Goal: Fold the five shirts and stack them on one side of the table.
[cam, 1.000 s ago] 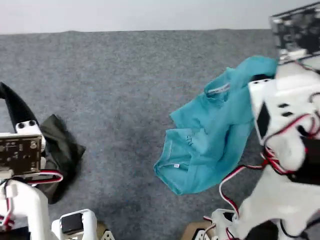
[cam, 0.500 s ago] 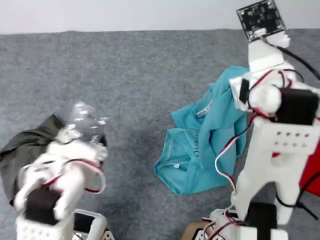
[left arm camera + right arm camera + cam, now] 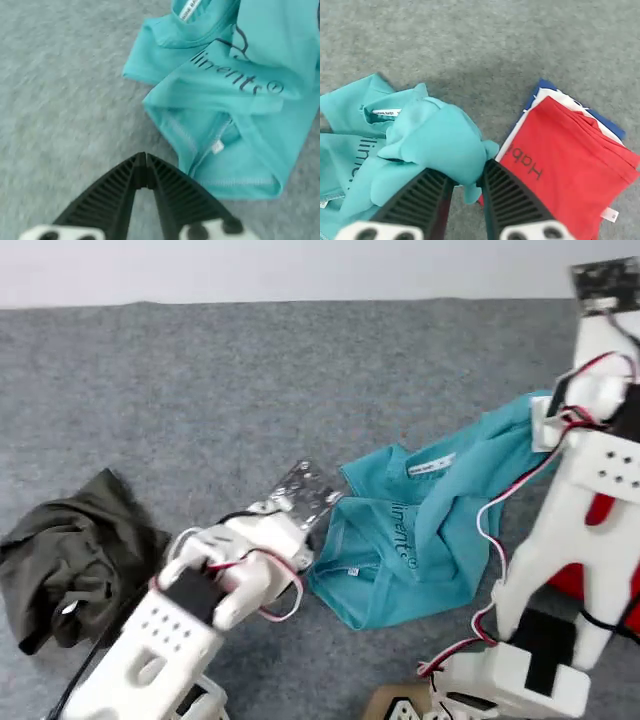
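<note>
Snagging is the worry. Low in the frame, the left gripper is closed on nothing, just short of the crumpled teal shirt. Farther right, the right gripper pinches a bunched fold of it; dragged so, the cloth could sweep the folded red shirt beside it askew.

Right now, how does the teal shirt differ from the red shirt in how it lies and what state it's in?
The teal shirt lies rumpled and unfolded across the grey table; the red shirt is folded flat on white and blue layers. The teal shirt has one bunch pinched in the right gripper; the red shirt lies ungripped. Shared: both carry dark lettering.
</note>
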